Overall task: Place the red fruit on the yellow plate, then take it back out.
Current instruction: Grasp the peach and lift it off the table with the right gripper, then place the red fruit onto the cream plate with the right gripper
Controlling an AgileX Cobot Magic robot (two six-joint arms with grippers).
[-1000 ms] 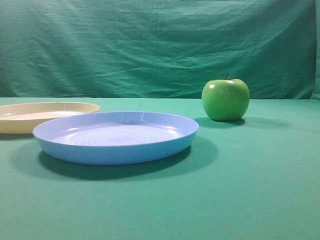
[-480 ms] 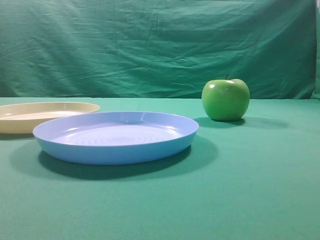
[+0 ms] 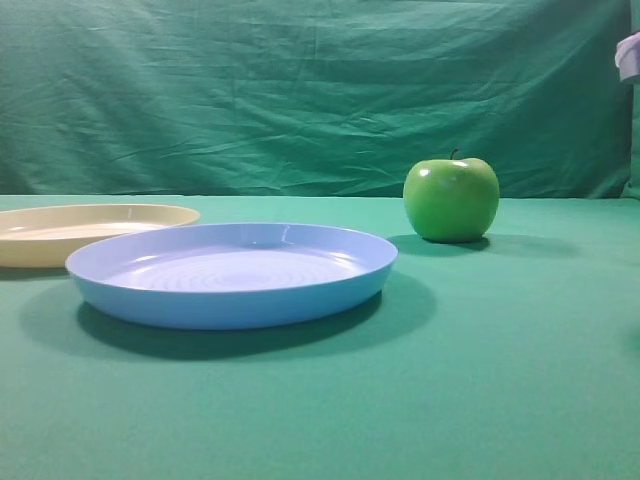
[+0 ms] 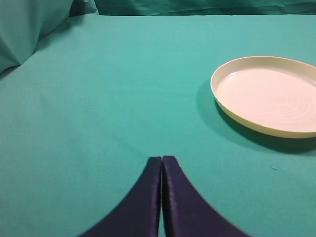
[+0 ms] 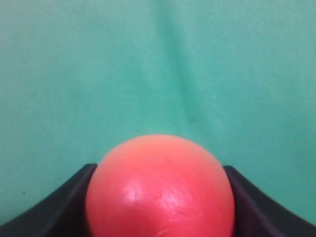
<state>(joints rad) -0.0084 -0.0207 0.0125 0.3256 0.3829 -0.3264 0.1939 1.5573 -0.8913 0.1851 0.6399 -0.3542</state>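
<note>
The red fruit (image 5: 160,190) is gripped between the right claw (image 5: 160,197) fingers, over bare counter (image 5: 158,64). Left claw (image 4: 162,197) is clenched, with the yellow plate (image 4: 269,94) nearby.

Bright, even light falls from above, so the blue plate (image 3: 232,272) and the green apple (image 3: 451,199) throw soft shadows on the cloth, the apple's trailing right, and the apple's skin shows small white glare spots. The near cloth looks slightly soft in the high view. In the right wrist view the red fruit (image 5: 159,190) is close and blurred, with a dull sheen low down.
</note>
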